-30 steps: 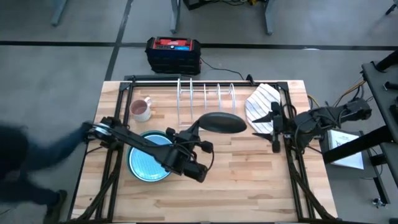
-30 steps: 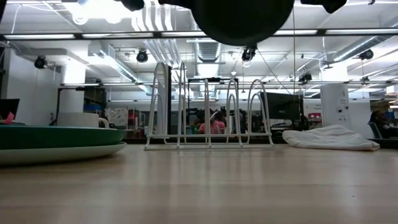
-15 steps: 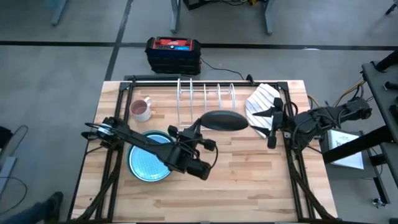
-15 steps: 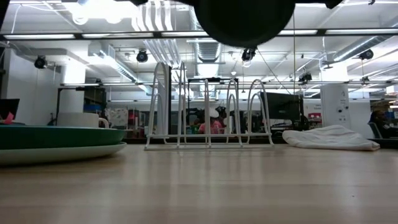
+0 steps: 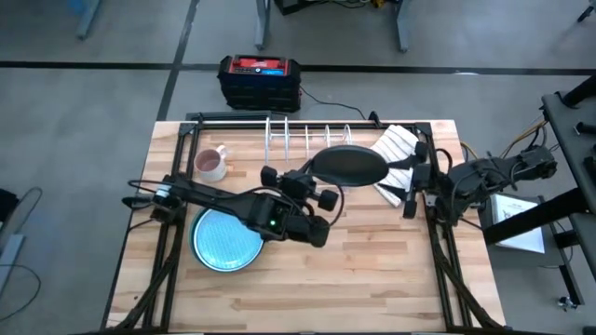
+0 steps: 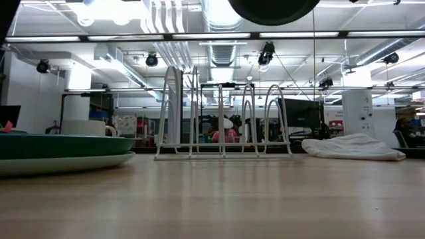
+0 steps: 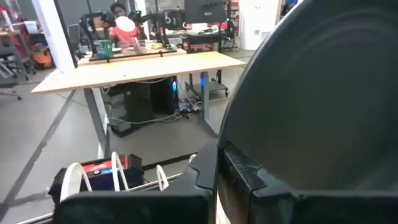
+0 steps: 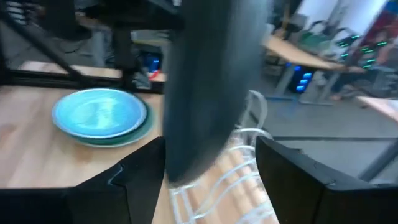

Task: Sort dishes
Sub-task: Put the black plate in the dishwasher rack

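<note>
The left gripper [image 5: 312,181] is clamped on a dark grey plate [image 5: 348,165], held above the wire rack [image 5: 307,140]. The left wrist view shows its fingers [image 7: 239,171] pinching the rim. The plate has risen and moved toward the rack. The right gripper [image 5: 410,191] waits spread open beside the striped cloth [image 5: 396,154]

Beyond your wooden table [image 5: 372,270] you see a grey floor [image 5: 93,102] with a red-topped black box [image 5: 259,80] on it, while the room behind holds a long desk [image 7: 143,65], white pillars [image 6: 80,99], ceiling light strips [image 6: 312,34] and a person [image 7: 118,15] seated far off.
</note>
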Robot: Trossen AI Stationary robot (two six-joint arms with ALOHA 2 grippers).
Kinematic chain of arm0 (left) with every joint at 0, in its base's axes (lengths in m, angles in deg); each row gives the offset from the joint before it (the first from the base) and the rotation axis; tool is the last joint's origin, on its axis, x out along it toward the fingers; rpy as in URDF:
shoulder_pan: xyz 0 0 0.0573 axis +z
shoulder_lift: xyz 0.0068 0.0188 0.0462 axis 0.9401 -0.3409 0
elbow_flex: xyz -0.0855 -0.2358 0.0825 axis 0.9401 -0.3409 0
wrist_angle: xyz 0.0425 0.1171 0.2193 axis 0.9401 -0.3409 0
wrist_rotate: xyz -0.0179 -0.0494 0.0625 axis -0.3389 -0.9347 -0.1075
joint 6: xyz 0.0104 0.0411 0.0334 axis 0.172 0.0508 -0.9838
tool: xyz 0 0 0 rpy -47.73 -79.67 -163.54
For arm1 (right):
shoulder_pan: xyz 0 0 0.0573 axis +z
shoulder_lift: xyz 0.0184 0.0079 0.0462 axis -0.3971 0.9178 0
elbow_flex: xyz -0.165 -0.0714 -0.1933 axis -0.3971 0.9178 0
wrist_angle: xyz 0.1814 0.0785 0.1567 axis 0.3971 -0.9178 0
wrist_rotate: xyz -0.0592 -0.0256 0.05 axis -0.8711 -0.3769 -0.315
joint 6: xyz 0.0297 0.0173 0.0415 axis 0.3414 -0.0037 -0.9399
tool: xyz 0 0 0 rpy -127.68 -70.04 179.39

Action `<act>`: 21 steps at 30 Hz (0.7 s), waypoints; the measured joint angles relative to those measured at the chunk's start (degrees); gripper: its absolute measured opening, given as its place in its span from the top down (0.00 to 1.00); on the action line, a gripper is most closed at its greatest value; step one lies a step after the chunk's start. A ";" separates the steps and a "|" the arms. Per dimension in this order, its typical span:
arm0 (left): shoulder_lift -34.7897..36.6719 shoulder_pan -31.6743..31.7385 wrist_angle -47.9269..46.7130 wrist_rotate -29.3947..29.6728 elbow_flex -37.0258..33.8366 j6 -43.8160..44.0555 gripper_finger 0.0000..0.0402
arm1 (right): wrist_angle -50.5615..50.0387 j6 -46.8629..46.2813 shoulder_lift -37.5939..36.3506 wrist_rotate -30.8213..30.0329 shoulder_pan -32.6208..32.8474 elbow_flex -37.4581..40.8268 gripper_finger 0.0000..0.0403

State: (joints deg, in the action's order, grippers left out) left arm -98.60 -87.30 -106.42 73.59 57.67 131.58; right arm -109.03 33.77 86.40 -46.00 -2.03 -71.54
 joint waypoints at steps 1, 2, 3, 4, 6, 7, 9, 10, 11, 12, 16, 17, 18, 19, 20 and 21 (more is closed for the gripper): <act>-0.56 -0.21 -0.71 -0.02 0.98 -0.04 1.00 | 0.41 0.54 -0.10 -0.60 -0.01 0.00 0.40; -1.37 -0.24 -1.26 0.02 2.06 -0.18 1.00 | 0.78 1.14 -0.39 -0.64 -0.04 0.00 0.39; -2.11 -0.24 -1.44 0.03 3.11 -0.18 1.00 | 0.88 1.56 -0.58 -0.58 -0.03 0.00 0.39; -2.89 -0.24 -1.66 0.05 4.12 -0.29 1.00 | 1.40 1.84 -0.62 -0.58 -0.04 0.00 0.38; -4.86 -0.24 -2.11 -0.01 6.47 -1.52 1.00 | 2.20 2.38 -0.61 -0.43 0.00 -0.02 0.39; -5.92 -0.25 -2.14 -0.02 7.87 -2.23 1.00 | 2.29 2.86 -0.61 0.09 -0.03 0.00 0.39; -8.17 -0.45 -2.49 -0.14 11.11 -3.91 1.00 | 3.05 3.44 -0.18 1.12 -0.04 -0.02 0.42; -9.21 -0.55 -2.34 -0.27 12.48 -4.93 1.00 | 3.29 3.66 0.03 1.53 -0.04 -0.01 0.45; -9.52 -0.73 -0.70 -0.09 12.31 -6.16 1.00 | 3.29 3.73 0.19 1.94 -0.02 0.00 0.48; -9.10 -0.89 1.70 -0.04 11.19 -8.00 1.00 | 3.49 3.67 0.36 1.99 0.00 0.00 0.51; -8.56 -1.25 1.83 -1.94 10.32 -8.71 1.00 | 3.79 4.05 0.64 1.77 -0.15 0.00 0.73; -8.50 -1.43 1.33 -2.83 10.68 -8.71 1.00 | 3.97 4.40 0.60 1.42 -0.30 0.00 0.79; -8.50 -1.52 1.33 -3.65 10.95 -8.91 0.99 | 4.23 4.82 0.41 0.77 -0.51 -0.02 0.86; -8.50 -1.73 1.39 -4.25 11.18 -9.14 0.97 | 4.29 5.57 0.21 0.38 -0.63 -0.04 0.91; -8.50 -1.92 1.33 -4.68 11.54 -9.50 0.96 | 4.23 6.42 0.04 0.70 -0.74 -0.04 0.93; -8.50 -2.02 1.26 -4.98 11.81 -10.13 0.93 | 4.25 7.28 0.03 0.87 -0.76 -0.04 0.93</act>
State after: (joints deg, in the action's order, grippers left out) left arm -107.10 -89.32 -105.15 68.60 69.47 121.45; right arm -104.78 41.05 86.43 -45.14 -2.80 -71.59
